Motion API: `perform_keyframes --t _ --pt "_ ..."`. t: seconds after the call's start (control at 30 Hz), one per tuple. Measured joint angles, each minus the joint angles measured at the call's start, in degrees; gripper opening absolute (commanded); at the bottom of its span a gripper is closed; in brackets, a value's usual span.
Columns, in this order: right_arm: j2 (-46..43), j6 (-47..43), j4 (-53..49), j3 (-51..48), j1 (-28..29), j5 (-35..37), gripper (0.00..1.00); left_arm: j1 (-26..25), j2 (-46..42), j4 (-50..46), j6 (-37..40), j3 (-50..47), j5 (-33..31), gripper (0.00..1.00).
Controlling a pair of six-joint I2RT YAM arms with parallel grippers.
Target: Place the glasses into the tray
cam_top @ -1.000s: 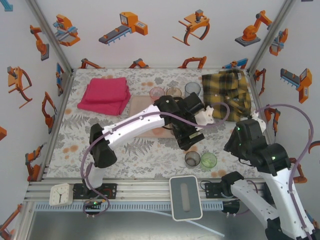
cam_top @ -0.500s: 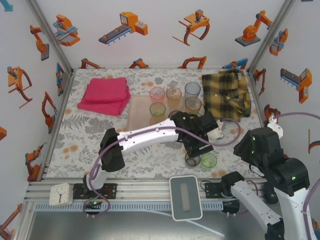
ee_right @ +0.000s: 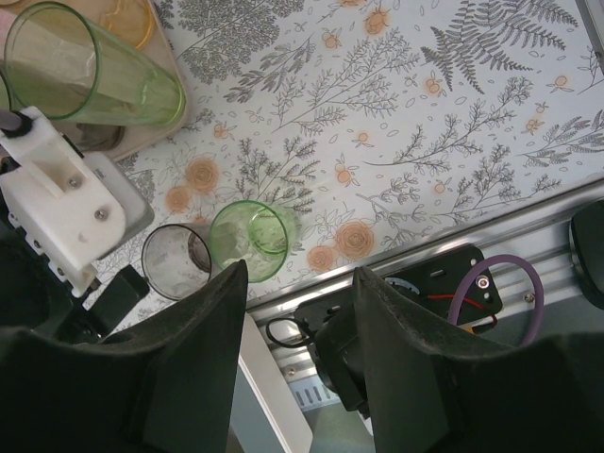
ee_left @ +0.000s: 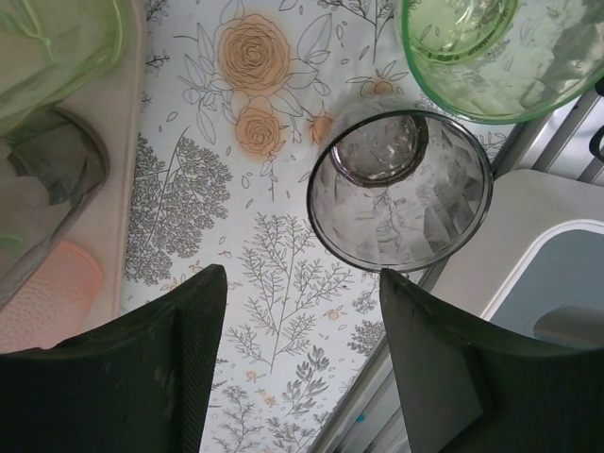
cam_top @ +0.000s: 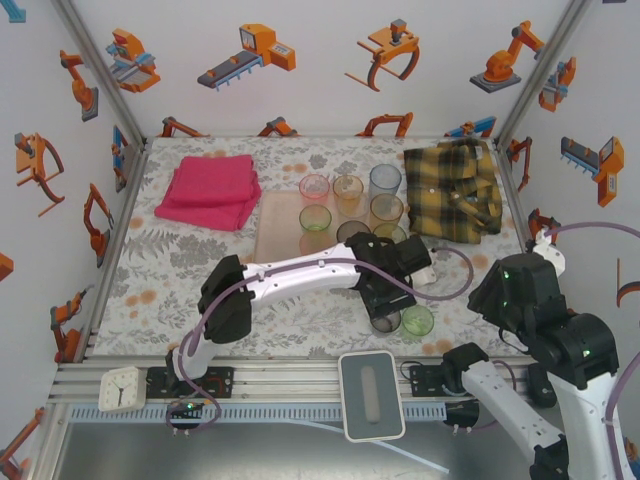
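The left claw hovers above the bench with its fingers set apart and nothing between them. A smoky grey tumbler stands just ahead of the fingertips. The tumbler is upright with its mouth up and its long axis vertical, near the bench's 6 o'clock edge. A green tumbler, also upright, stands just beside it at 3 o'clock. Toward 11 o'clock from the pair lies the pale pink tray, carrying a cluster of tumblers, all mouth-up. The right claw hangs over the bench's 4 o'clock corner, jaws parted and empty. A magenta towel lies at 10 o'clock and a plaid shirt at 2 o'clock.
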Motion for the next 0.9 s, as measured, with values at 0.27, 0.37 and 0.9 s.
perform_keyframes --t 0.27,0.37,0.9 --pt "-0.02 0.0 0.02 -0.5 0.02 0.02 0.47 1.81 0.15 -0.17 0.0 2.08 4.37 0.6" --pt "-0.02 0.0 0.02 -0.5 0.02 0.02 0.47 1.81 1.25 -0.24 0.0 3.45 5.05 0.58" --pt "-0.17 0.0 0.09 -2.01 0.02 0.02 0.47 3.13 4.52 -0.85 0.0 4.2 8.22 0.54"
